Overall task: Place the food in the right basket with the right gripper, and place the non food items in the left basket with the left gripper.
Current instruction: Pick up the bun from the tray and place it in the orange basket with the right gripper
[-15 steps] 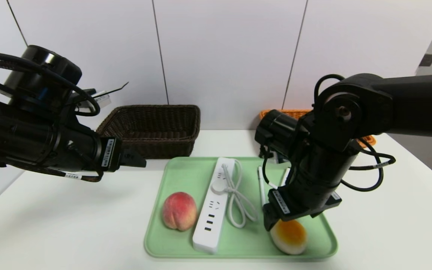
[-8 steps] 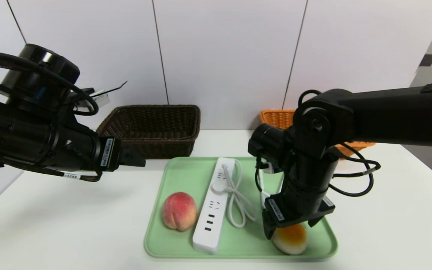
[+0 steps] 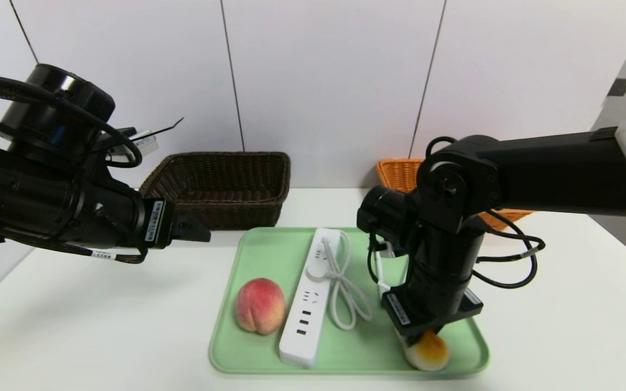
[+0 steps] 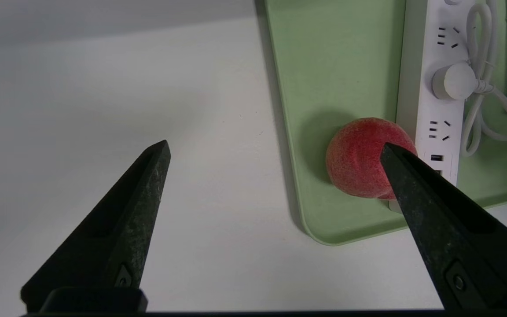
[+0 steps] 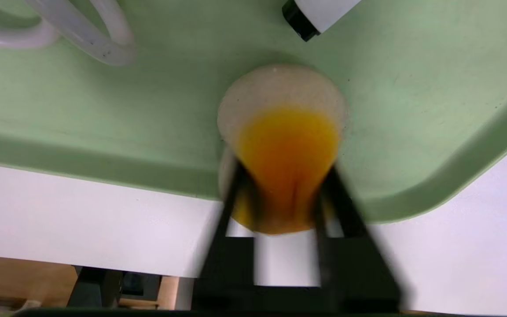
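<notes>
The step in hand looks like picking up the food: the right gripper point(image 5: 286, 193) is pinched on the bun point(image 5: 288, 127) at the near right of the tray point(image 3: 345, 371). The next move likely calls for a gentle lift, then a carry to the orange basket point(image 3: 400, 174); the bun looks soft and may squash. The dark basket point(image 3: 226, 205) stands behind the tray's left part, for the strip point(image 3: 305, 315) and pens. The left gripper point(image 4: 275, 147) waits left of the tray, spread wide with nothing in it; the peach point(image 3: 260, 306) lies on the tray.

The head view shows both baskets, which neither wrist view does. The right wrist view shows both fingers pressing into the bun, mostly hidden from the head, and the marker's black tip point(image 5: 299, 20).
</notes>
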Controlling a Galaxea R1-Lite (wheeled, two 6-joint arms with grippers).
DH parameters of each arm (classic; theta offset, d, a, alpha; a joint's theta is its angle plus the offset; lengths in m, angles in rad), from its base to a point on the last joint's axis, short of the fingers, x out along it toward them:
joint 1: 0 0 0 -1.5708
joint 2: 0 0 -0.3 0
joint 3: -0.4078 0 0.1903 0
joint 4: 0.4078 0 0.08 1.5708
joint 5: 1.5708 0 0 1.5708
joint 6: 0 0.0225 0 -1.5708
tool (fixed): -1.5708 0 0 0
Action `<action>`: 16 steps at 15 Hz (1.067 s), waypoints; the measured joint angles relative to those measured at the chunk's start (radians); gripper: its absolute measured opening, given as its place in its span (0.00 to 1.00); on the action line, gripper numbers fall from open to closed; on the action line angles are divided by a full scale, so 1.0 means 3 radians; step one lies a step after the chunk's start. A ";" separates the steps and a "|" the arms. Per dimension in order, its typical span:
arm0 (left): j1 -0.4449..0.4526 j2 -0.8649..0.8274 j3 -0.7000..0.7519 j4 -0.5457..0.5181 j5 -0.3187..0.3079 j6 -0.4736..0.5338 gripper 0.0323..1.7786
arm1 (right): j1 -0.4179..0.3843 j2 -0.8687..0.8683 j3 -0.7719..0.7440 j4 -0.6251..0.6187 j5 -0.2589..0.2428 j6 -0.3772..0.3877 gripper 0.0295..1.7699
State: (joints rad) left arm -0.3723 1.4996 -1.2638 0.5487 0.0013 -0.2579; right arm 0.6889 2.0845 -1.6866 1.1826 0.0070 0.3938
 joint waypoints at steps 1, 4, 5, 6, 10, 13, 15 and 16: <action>0.0000 -0.0005 0.0001 0.0001 0.0000 0.0000 0.95 | 0.0006 -0.0019 -0.0011 0.0009 0.0002 0.0001 0.01; 0.0007 -0.0026 0.0005 0.0072 0.0050 -0.0003 0.95 | 0.0025 -0.0140 -0.0157 0.0031 0.0005 0.0009 0.01; 0.0010 -0.0034 0.0005 0.0079 0.0056 -0.0006 0.95 | 0.0030 -0.0199 -0.0252 0.0031 0.0005 0.0026 0.01; 0.0010 -0.0045 0.0006 0.0079 0.0058 -0.0017 0.95 | 0.0030 -0.0265 -0.0367 0.0026 0.0004 0.0040 0.01; 0.0005 -0.0086 0.0006 0.0060 0.0055 -0.0024 0.95 | -0.0070 -0.0535 -0.0842 -0.0309 -0.0054 0.0133 0.01; 0.0001 -0.0096 -0.0001 0.0037 0.0052 -0.0035 0.95 | -0.0377 -0.0661 -0.0871 -0.1140 -0.0162 0.0216 0.01; -0.0011 -0.0106 -0.0008 0.0031 0.0050 -0.0035 0.95 | -0.0628 -0.0645 -0.0871 -0.1646 -0.0244 0.0225 0.01; -0.0021 -0.0117 -0.0009 0.0031 0.0050 -0.0035 0.95 | -0.0773 -0.0604 -0.0871 -0.1909 -0.0257 0.0233 0.01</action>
State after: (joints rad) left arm -0.3785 1.4645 -1.2666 0.5581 0.0164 -0.2683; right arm 0.4570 1.9032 -1.9479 0.6100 -0.0702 0.4636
